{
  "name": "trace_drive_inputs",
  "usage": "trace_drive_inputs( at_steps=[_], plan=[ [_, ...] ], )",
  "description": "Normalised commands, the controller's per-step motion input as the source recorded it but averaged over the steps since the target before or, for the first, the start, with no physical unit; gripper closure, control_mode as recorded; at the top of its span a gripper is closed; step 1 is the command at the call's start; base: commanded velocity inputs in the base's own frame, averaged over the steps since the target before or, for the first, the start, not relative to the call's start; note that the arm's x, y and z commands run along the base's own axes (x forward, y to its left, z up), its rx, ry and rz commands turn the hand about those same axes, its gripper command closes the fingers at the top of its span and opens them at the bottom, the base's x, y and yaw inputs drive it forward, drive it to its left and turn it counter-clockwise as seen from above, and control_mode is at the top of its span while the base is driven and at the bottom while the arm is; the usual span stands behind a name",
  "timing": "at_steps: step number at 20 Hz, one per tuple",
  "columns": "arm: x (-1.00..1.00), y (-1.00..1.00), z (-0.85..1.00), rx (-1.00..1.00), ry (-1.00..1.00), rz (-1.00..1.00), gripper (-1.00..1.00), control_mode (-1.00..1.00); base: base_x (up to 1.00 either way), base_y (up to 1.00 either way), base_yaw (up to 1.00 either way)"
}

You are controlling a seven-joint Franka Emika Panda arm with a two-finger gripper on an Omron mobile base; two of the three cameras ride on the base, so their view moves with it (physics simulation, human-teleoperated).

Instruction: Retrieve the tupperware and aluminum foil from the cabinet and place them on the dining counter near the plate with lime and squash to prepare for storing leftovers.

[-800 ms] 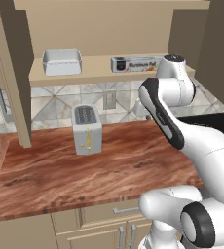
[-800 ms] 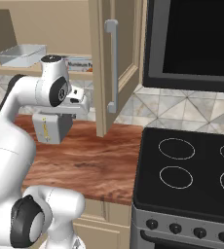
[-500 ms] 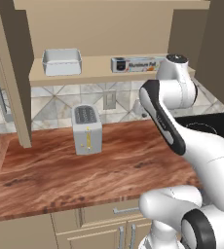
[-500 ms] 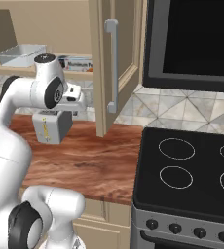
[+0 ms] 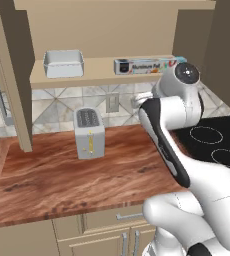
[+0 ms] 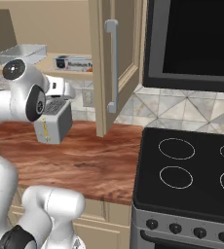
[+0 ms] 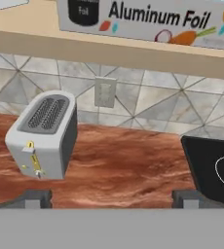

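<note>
grey triangle-tiled wall (image 5: 52, 102) (one outlet (image 7: 104, 92)) behind wood countertop (image 5: 77, 175).

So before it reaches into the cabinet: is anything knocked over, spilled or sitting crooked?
Nothing stands out. The tupperware and aluminum foil lie flat on the cabinet shelf, and the toaster stands upright.

Printed card aluminum foil (image 7: 148, 17) carton, matt metal toaster (image 7: 43, 135), wood-grain countertop (image 5: 77, 175).

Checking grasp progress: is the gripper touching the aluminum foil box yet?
Apart. In the hand view the gripper has both fingertips low over the counter, spread wide with nothing between them, while the aluminum foil sits on the cabinet shelf above.
</note>
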Motion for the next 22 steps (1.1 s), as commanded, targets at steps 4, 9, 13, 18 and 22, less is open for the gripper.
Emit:
trace_drive_inputs(
  at_steps=[4, 9, 13, 18, 22],
  plan=[
    [0.00, 0.22, 0.71, 0.00, -0.26, -0.08, -1.00, -1.00, 0.00, 0.00, 0.00],
    [0.00, 0.28, 0.68, 0.02, -0.10, -0.10, -1.00, -1.00, 0.00, 0.00, 0.00],
    [0.01, 0.30, 0.51, 0.07, 0.00, -0.10, -1.00, -1.00, 0.00, 0.00, 0.00],
    [0.09, 0.18, 0.28, 0.13, 0.00, -0.11, -1.00, -1.00, 0.00, 0.00, 0.00],
    [0.14, 0.06, 0.07, 0.17, 0.00, -0.13, -1.00, -1.00, 0.00, 0.00, 0.00]
  ],
)
